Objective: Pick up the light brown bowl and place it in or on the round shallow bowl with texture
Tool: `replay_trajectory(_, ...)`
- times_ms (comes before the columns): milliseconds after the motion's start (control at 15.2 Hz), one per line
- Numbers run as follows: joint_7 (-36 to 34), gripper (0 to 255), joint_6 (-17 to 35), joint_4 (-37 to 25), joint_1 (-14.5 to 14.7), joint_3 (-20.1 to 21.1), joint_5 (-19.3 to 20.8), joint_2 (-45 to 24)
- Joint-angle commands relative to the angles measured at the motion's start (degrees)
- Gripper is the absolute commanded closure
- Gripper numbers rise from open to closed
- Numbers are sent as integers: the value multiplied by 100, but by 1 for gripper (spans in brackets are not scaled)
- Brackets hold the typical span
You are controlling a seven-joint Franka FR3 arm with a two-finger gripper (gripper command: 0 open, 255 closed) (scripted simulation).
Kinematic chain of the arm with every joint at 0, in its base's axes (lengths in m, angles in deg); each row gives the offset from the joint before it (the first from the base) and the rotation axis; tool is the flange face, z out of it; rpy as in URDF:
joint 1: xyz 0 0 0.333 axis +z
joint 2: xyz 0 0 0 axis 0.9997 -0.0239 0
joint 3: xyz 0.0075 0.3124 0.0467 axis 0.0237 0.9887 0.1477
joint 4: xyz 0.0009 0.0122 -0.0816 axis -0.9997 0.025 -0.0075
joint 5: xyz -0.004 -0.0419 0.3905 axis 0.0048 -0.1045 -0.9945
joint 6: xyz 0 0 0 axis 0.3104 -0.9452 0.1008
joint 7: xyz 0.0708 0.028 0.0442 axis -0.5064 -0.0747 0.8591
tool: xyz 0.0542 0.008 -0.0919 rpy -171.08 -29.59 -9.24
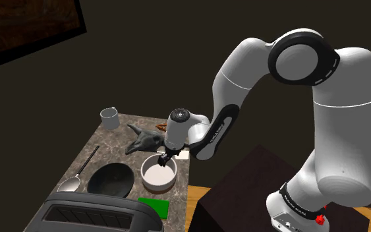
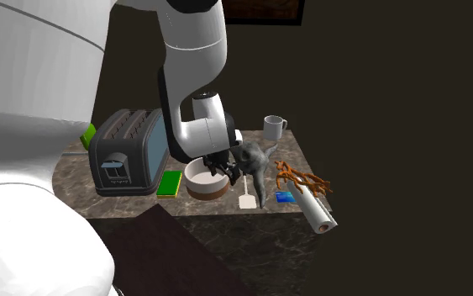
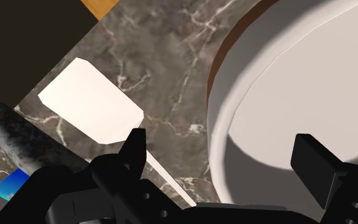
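The bowl (image 1: 157,174) is pale with a brown base band and stands on the marble counter (image 1: 105,142); it also shows in the second exterior view (image 2: 201,179) and close up in the wrist view (image 3: 298,83). My black gripper (image 1: 165,160) (image 2: 223,172) (image 3: 222,143) is open and straddles the bowl's rim. One finger is inside the bowl and the other outside it, neither pressing the wall. The round shallow dark bowl (image 1: 111,179) sits just to the pale bowl's left in the shoulder view.
A toaster (image 1: 98,216) (image 2: 125,151) stands at the counter's end, with a green pad (image 1: 156,205) beside it. A spoon (image 1: 78,174), mug (image 1: 109,118), grey figurine (image 1: 144,140), white spatula (image 3: 91,108), brown twig piece (image 2: 302,178) and paper roll (image 2: 317,210) crowd the counter.
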Motion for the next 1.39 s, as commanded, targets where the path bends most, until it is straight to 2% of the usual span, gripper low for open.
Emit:
replay_trajectory(0,-5,0,5,-3,5,-6,5,-6)
replay_trajectory(264,-4,0,5,-2,4,-5,4,-5)
replay_trajectory(330,-4,255,5,-2,4,-5,4,-5)
replay_trajectory(924,-5,255,5,-3,5,-6,5,-6)
replay_trajectory(1320,342,255,-321,193,-331,402,-355,480)
